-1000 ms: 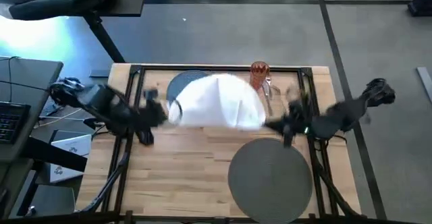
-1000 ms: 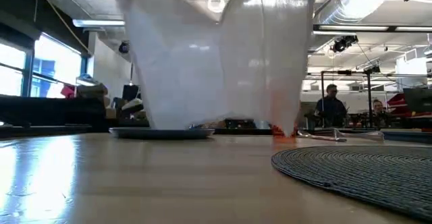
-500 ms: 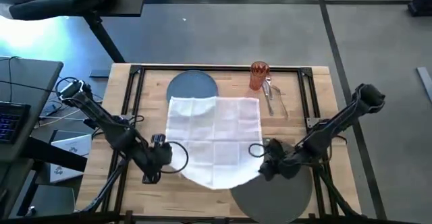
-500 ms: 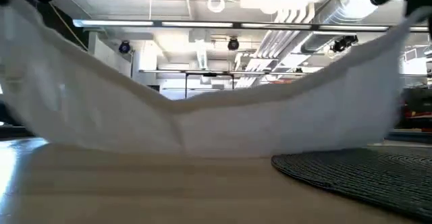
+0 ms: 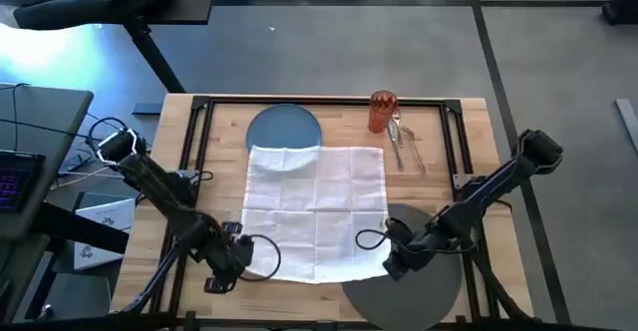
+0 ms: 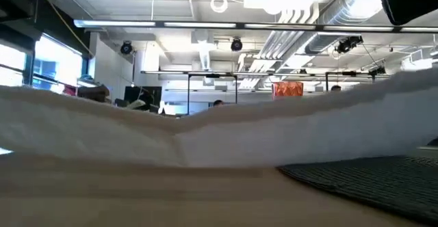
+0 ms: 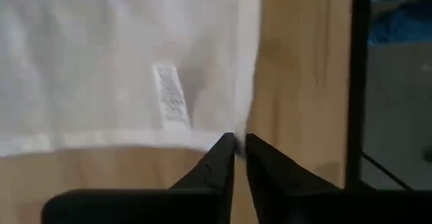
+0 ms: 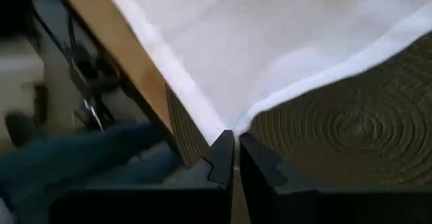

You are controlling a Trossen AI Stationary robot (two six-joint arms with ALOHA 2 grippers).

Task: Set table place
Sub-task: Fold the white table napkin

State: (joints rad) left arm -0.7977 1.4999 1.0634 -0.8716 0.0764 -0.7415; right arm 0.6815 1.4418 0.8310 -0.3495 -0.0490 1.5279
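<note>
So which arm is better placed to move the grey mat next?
Probably the right: its gripper is over the mat, holding a napkin corner. The left gripper holds the opposite corner, away from the mat.

Beside my bench on the left I see a grey desk (image 5: 45, 162) with a keyboard (image 5: 12, 186) at its edge, and below it some white papers (image 5: 100, 233) lying on the floor. The grey floor (image 5: 399, 42) is crossed by dark lines. Across the room, ceiling pipes (image 6: 301, 39) and a ring lamp (image 6: 219, 3) hang overhead, with bright windows (image 6: 51, 66) on one side.
</note>
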